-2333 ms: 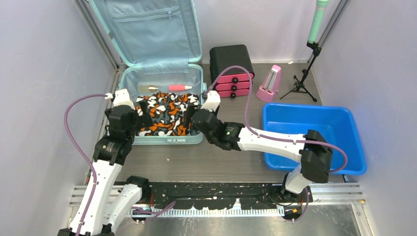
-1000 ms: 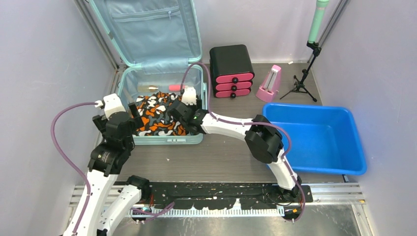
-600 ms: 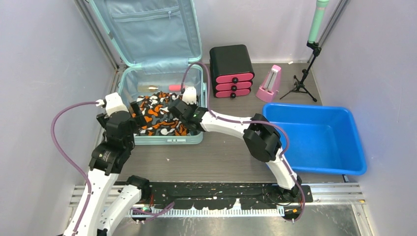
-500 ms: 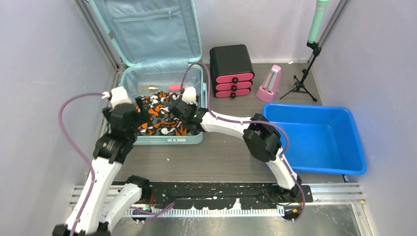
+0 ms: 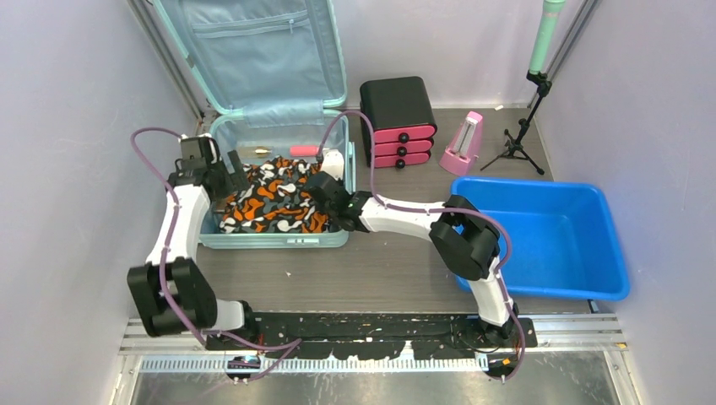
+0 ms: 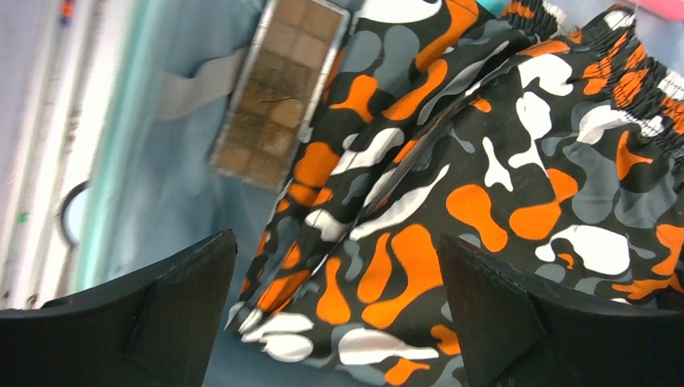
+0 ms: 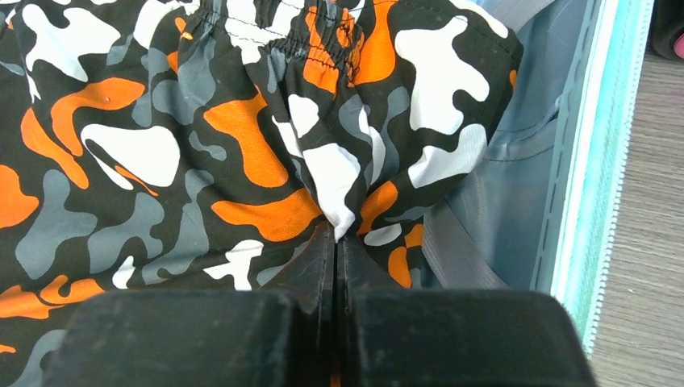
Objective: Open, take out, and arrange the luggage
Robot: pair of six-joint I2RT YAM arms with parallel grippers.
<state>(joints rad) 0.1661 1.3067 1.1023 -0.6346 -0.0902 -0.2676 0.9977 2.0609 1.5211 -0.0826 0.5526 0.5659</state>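
Luggage (image 5: 279,240) lies at the far left of the worktop. Its base is flat and its lid is raised against the back wall.

**Orientation**
- The opening faces up. The hinge is on the far edge and the lined lid faces the arms.
- From above the base looks nearly square. It reads slightly wider from left to right, along the hinge, so the long axis is judged to run that way. This is not certain.

**Hand state**
- The right hand (image 7: 335,242) is pressed together, pinching a narrow fold of the camouflage garment (image 7: 242,137) near its gathered waistband, by the right inner wall.
- The left hand (image 6: 336,242) is spread wide above the garment's left edge and holds nothing.

**Hazards**
- Slip: the pinch takes only a thin ridge of cloth. A fast lift could pull the fold free.
- One-sided lift: with the left side not gripped, the garment would hang and drag across the base.
- Displaced contents: the brown palette (image 6: 278,89) lies partly under the left edge and could be swept along.
- Snag: a grey strap (image 7: 456,250) sits just beside the pinched fold and may catch the cloth.
- Lid strike: the right arm's cable (image 5: 333,126) loops close to the lid, and contact might tip the lid shut.
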